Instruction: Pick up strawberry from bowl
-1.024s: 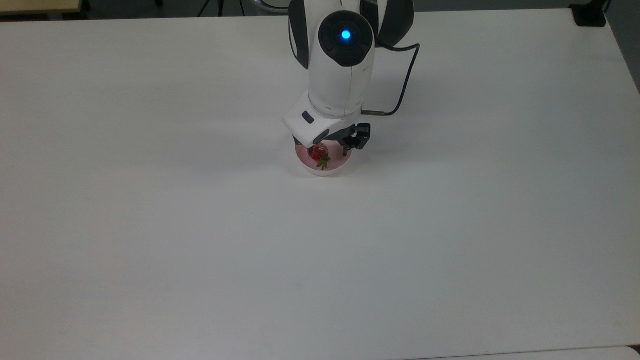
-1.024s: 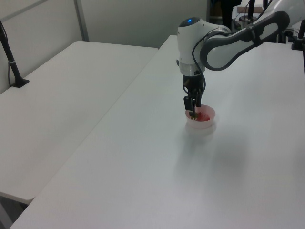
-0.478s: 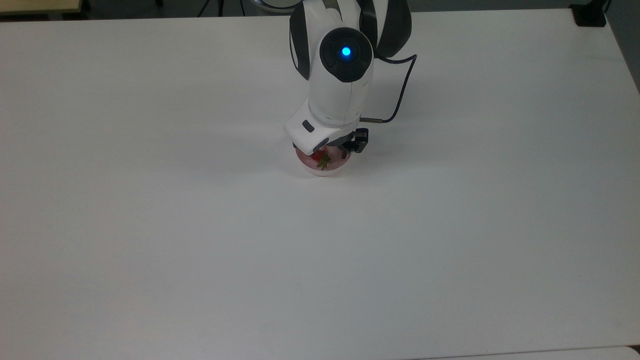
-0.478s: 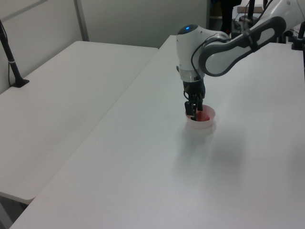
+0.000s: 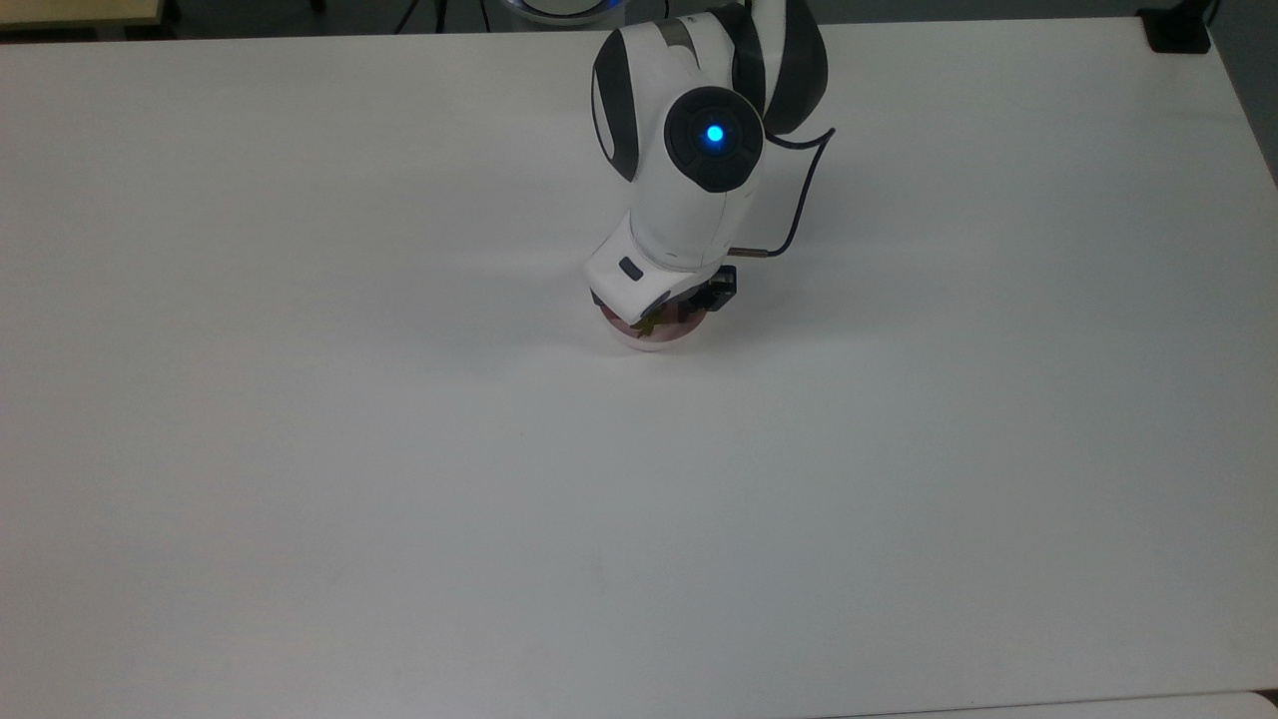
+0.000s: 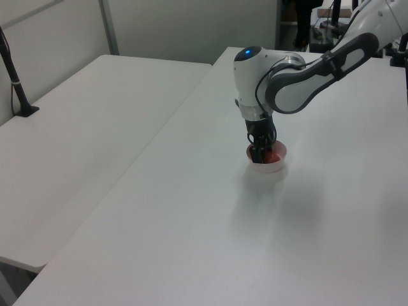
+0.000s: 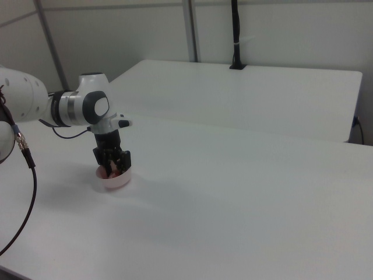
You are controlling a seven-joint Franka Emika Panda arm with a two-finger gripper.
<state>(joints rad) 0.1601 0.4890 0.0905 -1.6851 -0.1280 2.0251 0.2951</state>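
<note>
The small round pale pink plastic bowl (image 6: 268,165) is seen standing on the white tabletop (image 5: 399,479). The black two-finger pincer (image 7: 112,168) is lowered into it, around the small glossy red strawberry (image 6: 273,157) inside. Whether the pincer is closed on the fruit cannot be told.

Bowl (image 6: 268,166) on table (image 6: 191,242); strawberry (image 6: 273,157) inside, apparently between lowered jaws.

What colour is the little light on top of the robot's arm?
Blue. The round light glows on a black cap of the white robot arm, clearest in the top view.
</note>
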